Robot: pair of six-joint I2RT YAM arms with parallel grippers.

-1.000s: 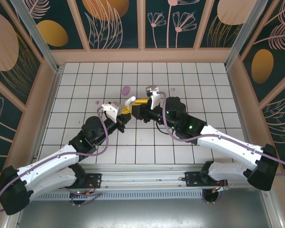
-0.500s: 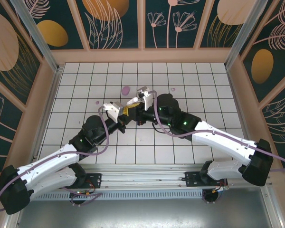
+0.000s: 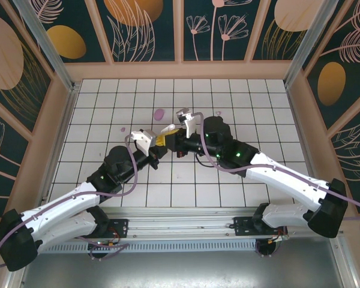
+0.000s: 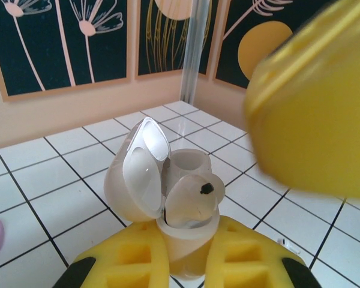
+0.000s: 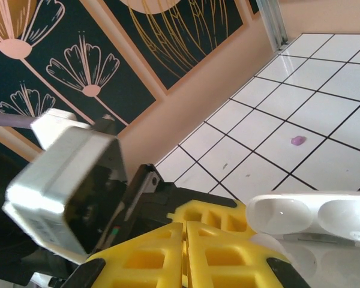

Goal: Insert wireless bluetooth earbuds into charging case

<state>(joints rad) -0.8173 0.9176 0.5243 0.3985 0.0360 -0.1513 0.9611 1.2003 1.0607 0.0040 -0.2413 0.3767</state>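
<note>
My left gripper [image 4: 186, 243] is shut on the white charging case [image 4: 181, 252], holding it upright with its glossy lid [image 4: 138, 177] swung open to the left. One white earbud [image 4: 192, 201] with a small black dot sits in the case mouth and sticks out above the rim. Behind it is a round white opening; whether it holds the other earbud I cannot tell. My right gripper [image 5: 185, 231] is shut, its yellow fingers pressed together right beside the case lid [image 5: 312, 216]; nothing shows between them. In the top view both grippers meet at the case [image 3: 167, 128], mid-table.
A flat purple oval piece [image 3: 159, 113] lies on the tiled floor just beyond the grippers. Small pinkish specks [image 3: 218, 113] dot the tiles. Patterned walls close in the table on three sides. The left wrist camera housing [image 5: 66, 180] looms close by my right fingers.
My right gripper has swung left and closed in on the case held by the left gripper. The left arm has stayed put.
</note>
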